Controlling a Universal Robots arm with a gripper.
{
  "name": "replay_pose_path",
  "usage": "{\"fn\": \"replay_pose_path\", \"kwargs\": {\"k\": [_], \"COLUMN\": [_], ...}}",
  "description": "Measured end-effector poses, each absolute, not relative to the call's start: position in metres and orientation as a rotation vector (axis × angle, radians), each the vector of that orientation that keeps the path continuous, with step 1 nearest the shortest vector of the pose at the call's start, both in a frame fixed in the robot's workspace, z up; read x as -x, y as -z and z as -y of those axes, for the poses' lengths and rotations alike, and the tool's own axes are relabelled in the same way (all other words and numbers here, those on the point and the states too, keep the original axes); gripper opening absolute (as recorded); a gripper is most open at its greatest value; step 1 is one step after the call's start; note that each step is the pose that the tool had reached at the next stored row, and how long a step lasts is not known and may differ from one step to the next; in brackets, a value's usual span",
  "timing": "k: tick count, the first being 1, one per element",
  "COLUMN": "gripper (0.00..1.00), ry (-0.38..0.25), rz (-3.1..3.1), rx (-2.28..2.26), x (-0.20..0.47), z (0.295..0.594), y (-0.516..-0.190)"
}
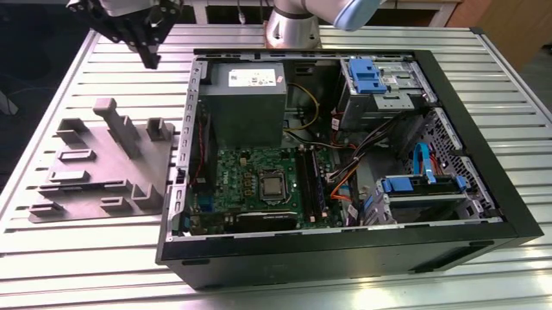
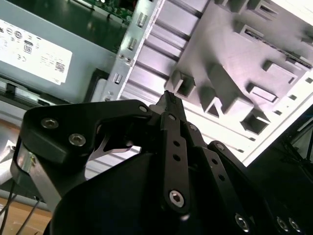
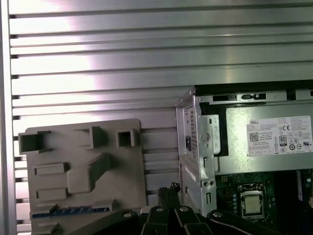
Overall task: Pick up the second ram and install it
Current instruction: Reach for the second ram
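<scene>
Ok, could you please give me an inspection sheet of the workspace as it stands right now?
Surface: slatted metal table, carrying an open PC case and a grey fixture.
Job's things: the ram lies in the fixture, apart from the gripper; the motherboard sits in the case.
Clutter: nothing seen.
Gripper: the gripper is shut and empty, above the table between the fixture and the case's corner.
Cables: a loose wire bundle and a blue cable, both inside the case.
Surroundings: a brown panel past the table at the exterior view's right.
</scene>
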State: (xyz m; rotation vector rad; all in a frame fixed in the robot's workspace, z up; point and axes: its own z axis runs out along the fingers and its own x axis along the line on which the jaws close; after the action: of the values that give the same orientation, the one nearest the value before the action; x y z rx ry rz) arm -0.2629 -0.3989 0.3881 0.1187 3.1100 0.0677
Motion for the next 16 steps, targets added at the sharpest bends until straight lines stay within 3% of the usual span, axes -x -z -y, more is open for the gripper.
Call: {"fn": "replay_pose_path", "kwargs": {"k": [16], "gripper": [0.1], "ry": [-0.068], "rz": [-3.109], "rx": [-0.119], "x": [0.308], "z": [0.399], "y": [-0.382]}}
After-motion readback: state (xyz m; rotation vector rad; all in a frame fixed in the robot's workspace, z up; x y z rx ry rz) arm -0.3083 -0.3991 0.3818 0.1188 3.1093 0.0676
